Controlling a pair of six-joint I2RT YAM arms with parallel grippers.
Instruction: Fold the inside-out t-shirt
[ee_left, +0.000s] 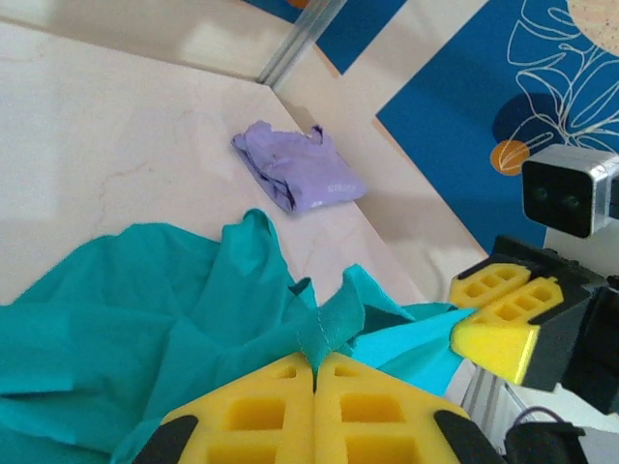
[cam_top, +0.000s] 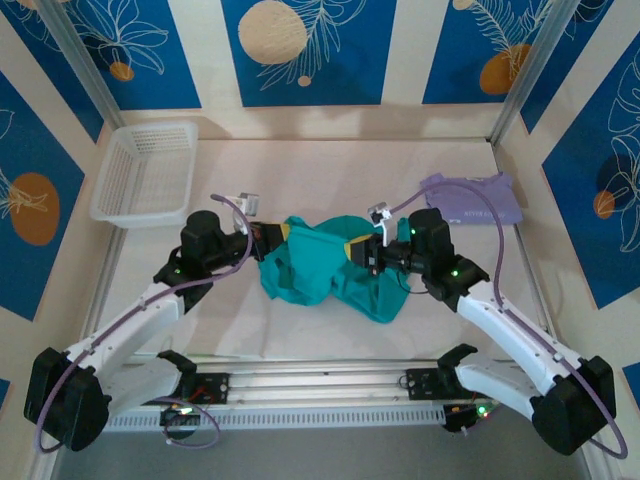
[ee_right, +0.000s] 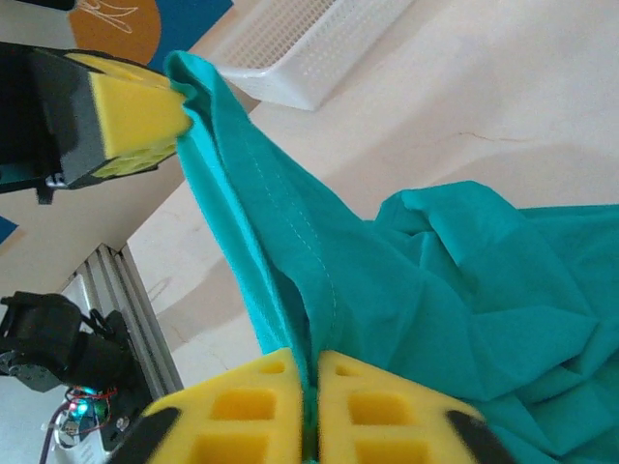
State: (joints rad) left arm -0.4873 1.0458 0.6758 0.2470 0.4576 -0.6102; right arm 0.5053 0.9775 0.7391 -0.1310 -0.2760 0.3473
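Top view, centre of frame: inside-out t-shirt (cam_top: 320, 268) bunched in a teal heap on the table (cam_top: 330, 170), raised along its upper edge between the two arms; at the heap's left end, left gripper (cam_top: 268, 237) pinching a cloth edge; near its middle, right gripper (cam_top: 358, 250) doing likewise.

Left wrist view, bottom centre: yellow pads (ee_left: 253, 411) pressed flush together, a stitched hem nipped at their tips; at the right edge of that frame, the other yellow tool with teal cloth running up to it.

Right wrist view, bottom centre: pads drawn narrow, clamped on a seam of the shirt; cloth pulled taut from there toward the upper left of frame, ending at the opposite yellow tip.

Folded lavender shirt (cam_top: 472, 198) at upper right of the top view, well apart from the teal heap; white basket (cam_top: 145, 170) at upper left, likewise apart.
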